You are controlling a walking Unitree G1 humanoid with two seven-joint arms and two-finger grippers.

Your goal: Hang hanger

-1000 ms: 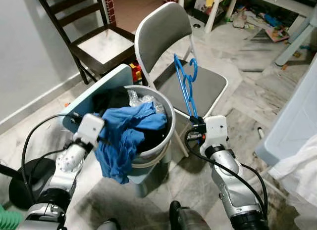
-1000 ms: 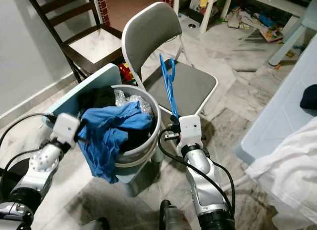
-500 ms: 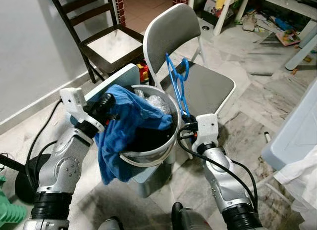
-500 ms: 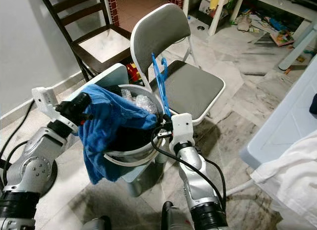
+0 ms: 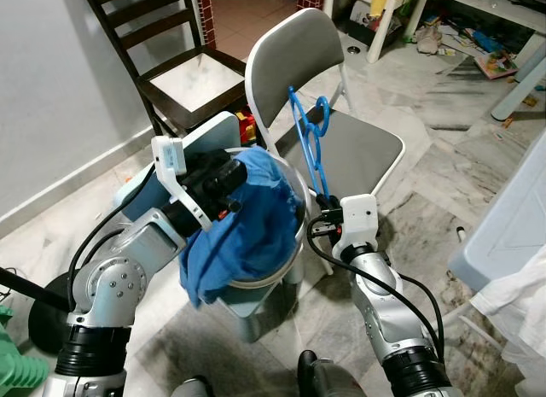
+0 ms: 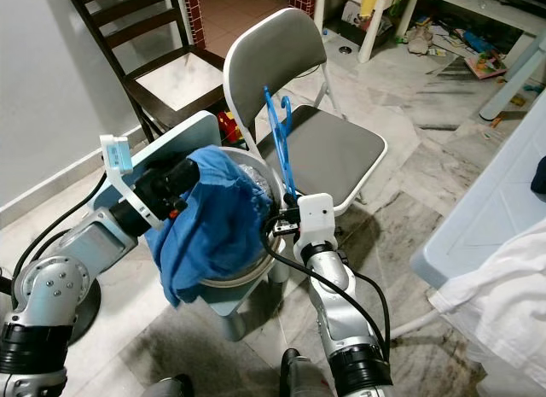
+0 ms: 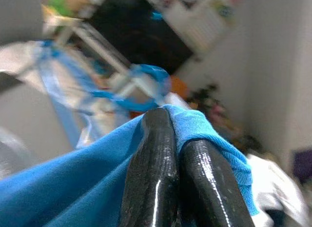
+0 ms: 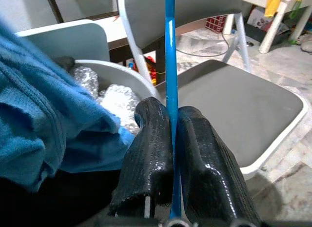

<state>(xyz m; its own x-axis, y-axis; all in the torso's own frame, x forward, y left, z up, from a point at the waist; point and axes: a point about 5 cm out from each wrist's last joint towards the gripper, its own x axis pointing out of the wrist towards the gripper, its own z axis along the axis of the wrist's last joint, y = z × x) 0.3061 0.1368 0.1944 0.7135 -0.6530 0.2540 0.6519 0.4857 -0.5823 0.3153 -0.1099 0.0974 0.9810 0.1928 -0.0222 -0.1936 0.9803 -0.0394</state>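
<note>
Hanger (image 5: 309, 141), blue, clamped upright in my right pincer (image 5: 322, 224), beside the bucket (image 6: 271, 216) rim, in front of the grey folding chair (image 5: 337, 141). Bucket on a pale stool (image 5: 198, 141) holds dark clothes and crinkled plastic (image 8: 119, 97). My left pincer (image 5: 232, 177), clamped on the blue shirt (image 5: 243, 235), has swung it up over the bucket since half a second ago

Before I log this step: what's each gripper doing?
Left gripper: shut on the blue garment.
Right gripper: shut on the blue hanger.
</note>
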